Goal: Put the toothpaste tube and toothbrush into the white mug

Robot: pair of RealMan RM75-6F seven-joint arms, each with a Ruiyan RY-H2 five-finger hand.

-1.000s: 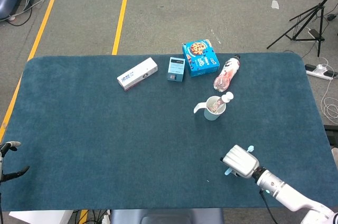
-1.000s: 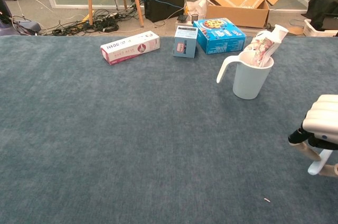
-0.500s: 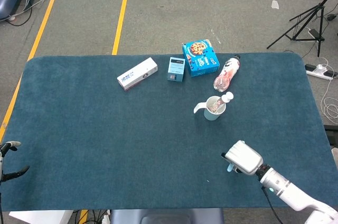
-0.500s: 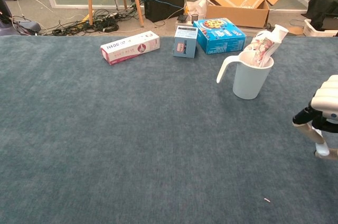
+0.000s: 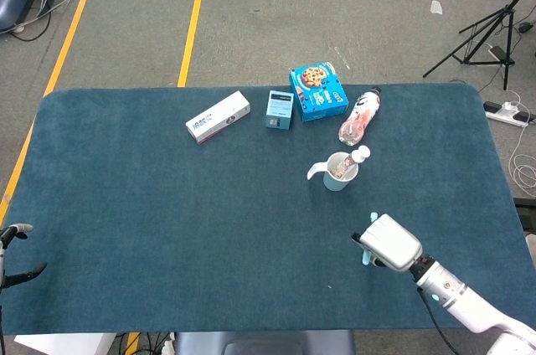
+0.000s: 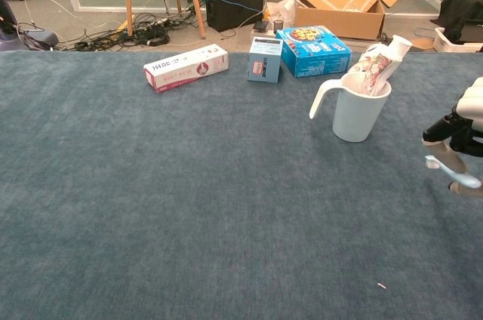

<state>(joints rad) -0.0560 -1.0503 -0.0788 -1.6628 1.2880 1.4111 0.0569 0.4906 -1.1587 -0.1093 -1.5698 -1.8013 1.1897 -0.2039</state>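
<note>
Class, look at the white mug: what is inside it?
The toothpaste tube stands in the white mug, its capped end poking above the rim. Its lower part and the mug's bottom are hidden by the wall.

A white mug [image 6: 352,114] holding a pink-and-white toothpaste tube [image 6: 379,63] stands on a dark teal table [image 5: 167,229]. Along the far edge lie a white-and-pink carton [image 5: 218,116], a blue box [image 5: 279,109], a blue cookie-print box [image 5: 318,93] and a pink-labelled bottle [image 5: 361,115]. The white right hand [image 5: 389,243] holds a pale blue toothbrush [image 6: 453,172].
</note>
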